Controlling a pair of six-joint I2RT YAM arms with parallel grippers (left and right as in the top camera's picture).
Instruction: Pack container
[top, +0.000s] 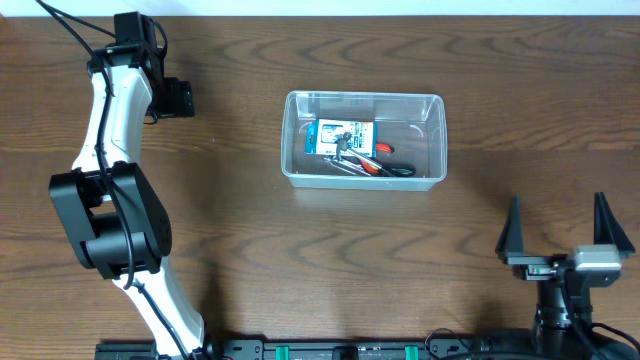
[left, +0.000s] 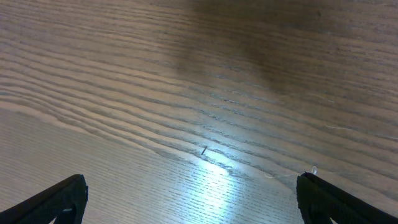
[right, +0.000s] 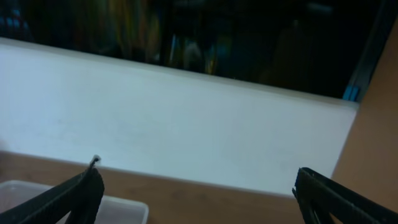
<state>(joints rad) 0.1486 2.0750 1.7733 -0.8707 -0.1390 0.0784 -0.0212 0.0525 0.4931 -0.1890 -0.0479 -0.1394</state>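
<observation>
Container (top: 362, 96) sits mid-frame on the worktop (top: 300, 260), long axis left-right.
My left end effector (top: 178, 98) is upper left of it, my right end effector (top: 559, 205) lower right; both gape empty, about equally near.

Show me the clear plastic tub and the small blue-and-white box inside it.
Clear plastic tub (top: 290, 140), overhead view, left wall.
Small blue-and-white box (top: 350, 132), overhead view, top face.
</observation>
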